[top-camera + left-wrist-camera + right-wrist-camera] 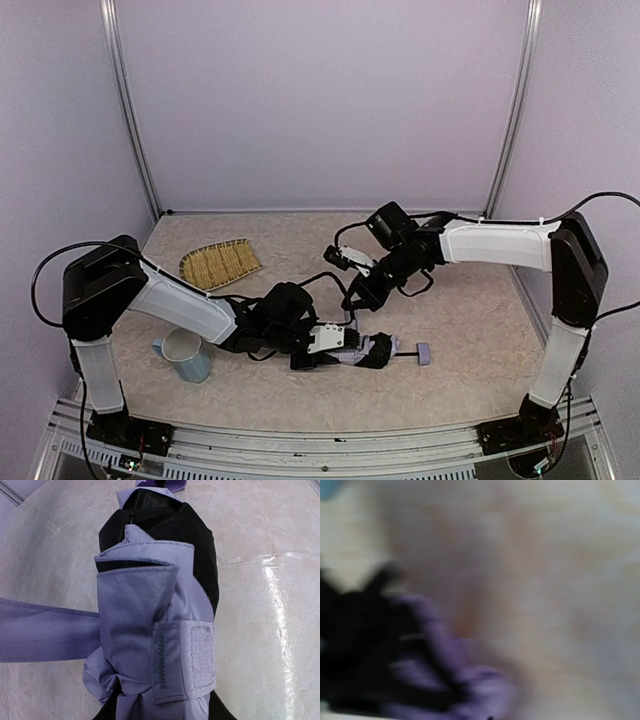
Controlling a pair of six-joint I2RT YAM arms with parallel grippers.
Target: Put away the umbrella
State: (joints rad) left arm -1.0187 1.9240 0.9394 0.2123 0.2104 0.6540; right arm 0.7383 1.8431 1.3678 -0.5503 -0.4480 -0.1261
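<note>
Left claw point(335, 345) lies low over the near middle of the desk point(470, 320), pinching the bundled end of the umbrella point(362, 350). Its dark fingertips show on both sides of the cloth in its own wrist view. The umbrella lies flat on the desk and points to the right. Its canopy is a short, folded wad of pale lavender with black lining showing through the folds. A thin black shaft point(404, 350) sticks out of the wad, and a small lavender knob point(423, 352) ends it on the far right, well clear of the claw.

Up close, the lavender cloth is wrapped loosely round the black inner fabric. A strap point(45, 635) runs taut from the bundle up to the right claw's closed fingers. A stitched tab with a pale fuzzy patch point(197, 655) lies on top of the bundle, and nothing is pressed to it.

A light blue mug point(186, 356) stands to the left, beside the left arm and well apart from the umbrella.

Right claw point(352, 300) hangs just behind the bundle, close above its middle, with its fingers pressed together. It holds the strap. Its wrist view is smeared and shows only a dark and lavender mass at lower left over pale desk.

A woven tray point(220, 264) lies flat farther back on the left, apart from everything else.
</note>
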